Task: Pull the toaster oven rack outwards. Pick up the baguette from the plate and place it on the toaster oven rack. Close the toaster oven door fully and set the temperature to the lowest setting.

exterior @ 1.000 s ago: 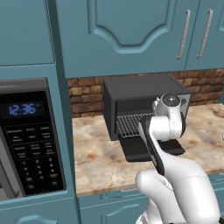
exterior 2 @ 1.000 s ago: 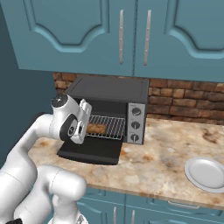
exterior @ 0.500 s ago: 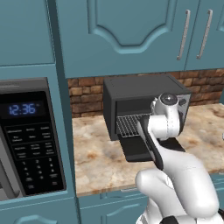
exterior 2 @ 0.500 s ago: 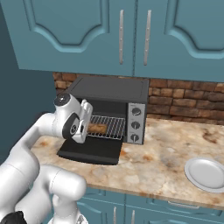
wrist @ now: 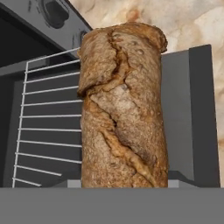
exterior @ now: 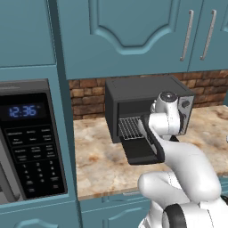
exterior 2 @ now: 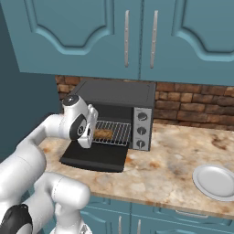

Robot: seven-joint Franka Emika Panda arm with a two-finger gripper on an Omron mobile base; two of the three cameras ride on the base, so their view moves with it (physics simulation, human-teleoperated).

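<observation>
The small golden-brown baguette is seen against the pulled-out silver wire rack of the dark grey toaster oven, just ahead of the open two-finger gripper. Pulled too near the rack's front edge, it could roll onto the lowered door.

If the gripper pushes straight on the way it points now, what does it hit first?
Probably the baguette, right ahead of the gripper, and beneath it the toaster oven rack. Whether it already rests on the rack is unclear.
</observation>
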